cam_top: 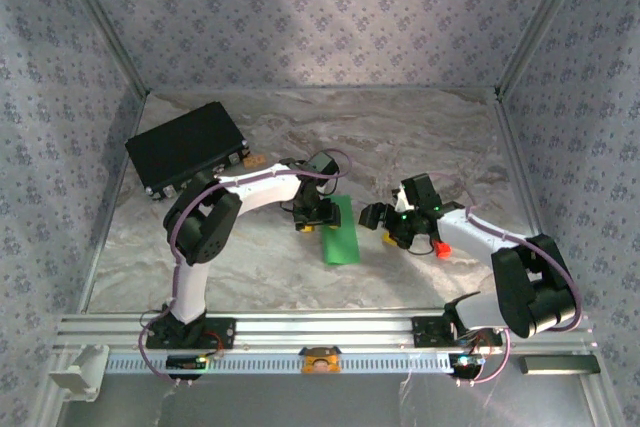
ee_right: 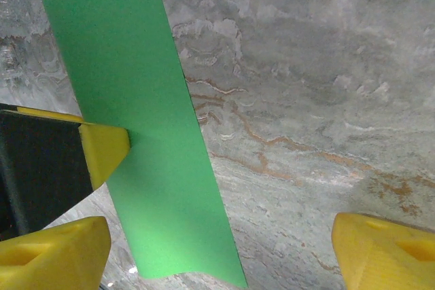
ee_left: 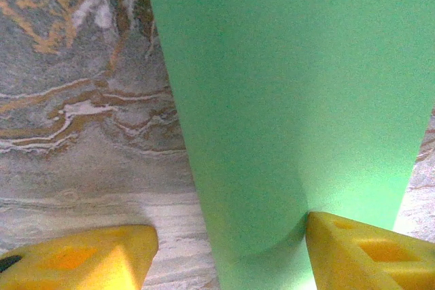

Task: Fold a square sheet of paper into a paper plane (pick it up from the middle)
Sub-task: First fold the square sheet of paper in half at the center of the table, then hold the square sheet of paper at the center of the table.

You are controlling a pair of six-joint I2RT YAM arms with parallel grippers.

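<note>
The green paper (cam_top: 340, 230) lies flat in the middle of the top view. It is long and thin, so I think it is folded in half. The left gripper (cam_top: 305, 219) has its jaws apart, and one yellow finger (ee_left: 367, 249) pushes down on the paper. The right gripper (cam_top: 393, 224), just to the right, is spread wide and holds nothing. Next, a corner needs folding in. The black case (cam_top: 185, 149) at the upper left looks closed, and I cannot tell what is inside.
</note>
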